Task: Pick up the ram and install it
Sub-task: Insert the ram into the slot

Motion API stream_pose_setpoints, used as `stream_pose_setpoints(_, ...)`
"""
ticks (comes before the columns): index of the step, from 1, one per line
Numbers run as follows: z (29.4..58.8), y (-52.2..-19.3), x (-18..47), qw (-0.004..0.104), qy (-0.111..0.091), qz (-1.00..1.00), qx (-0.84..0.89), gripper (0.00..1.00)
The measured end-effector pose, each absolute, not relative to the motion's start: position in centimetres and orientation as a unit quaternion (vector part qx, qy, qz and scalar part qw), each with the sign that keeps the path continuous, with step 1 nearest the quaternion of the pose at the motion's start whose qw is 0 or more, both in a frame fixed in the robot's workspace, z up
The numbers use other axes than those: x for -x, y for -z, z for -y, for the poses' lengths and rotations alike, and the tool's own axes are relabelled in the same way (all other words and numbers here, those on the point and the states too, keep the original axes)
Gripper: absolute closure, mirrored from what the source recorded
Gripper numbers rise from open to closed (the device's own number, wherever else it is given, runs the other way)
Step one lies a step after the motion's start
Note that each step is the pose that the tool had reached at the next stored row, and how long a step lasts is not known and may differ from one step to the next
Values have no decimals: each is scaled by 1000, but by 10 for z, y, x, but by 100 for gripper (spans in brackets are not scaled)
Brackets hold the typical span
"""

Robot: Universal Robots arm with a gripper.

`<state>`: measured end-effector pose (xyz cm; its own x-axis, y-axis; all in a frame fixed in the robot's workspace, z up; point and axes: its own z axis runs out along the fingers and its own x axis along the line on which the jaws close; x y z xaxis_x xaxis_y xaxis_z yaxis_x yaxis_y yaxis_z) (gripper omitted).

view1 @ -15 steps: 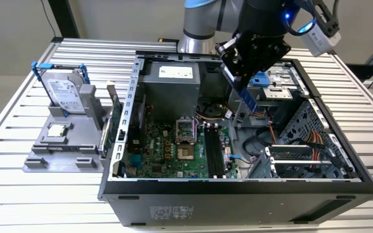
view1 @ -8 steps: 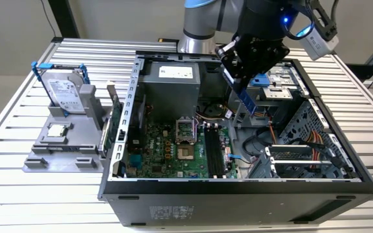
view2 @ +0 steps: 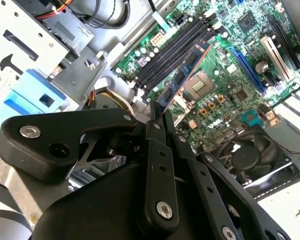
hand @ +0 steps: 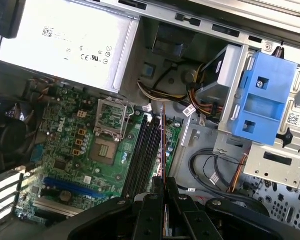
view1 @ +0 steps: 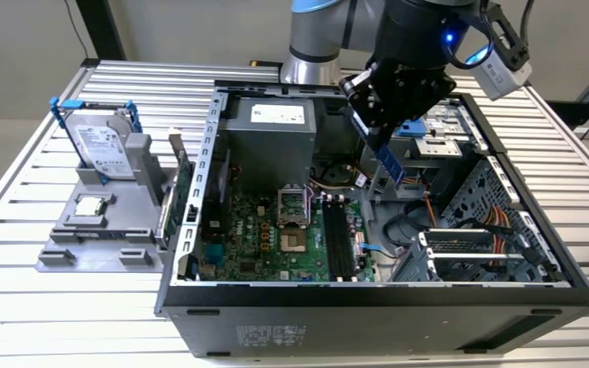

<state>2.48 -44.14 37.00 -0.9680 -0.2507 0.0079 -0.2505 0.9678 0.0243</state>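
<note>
Jaws shut tight on the ram (view1: 392, 162), squeezing its flat faces, so it hangs down from the gripper (view1: 376, 136) inside the open case (view1: 376, 314), above the board & not seated. By the table's (view1: 28, 322) edge on the exterior view's left, a tray (view1: 59, 257) props the hard drive (view1: 102, 146) upright, chip (view1: 90, 205) in front. Mid-case, the memory slots (view1: 337, 238) look empty. In the first wrist view the ram runs parallel to them, prob. for lining up.

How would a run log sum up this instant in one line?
pincer: shut on ram | place: above memory slots, inside open computer case | ram: not seated
</note>
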Motion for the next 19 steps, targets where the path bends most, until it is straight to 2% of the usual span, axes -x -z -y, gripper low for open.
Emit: stream_pose_setpoints(19,441,-357,-27,5,12,992,-126,100)
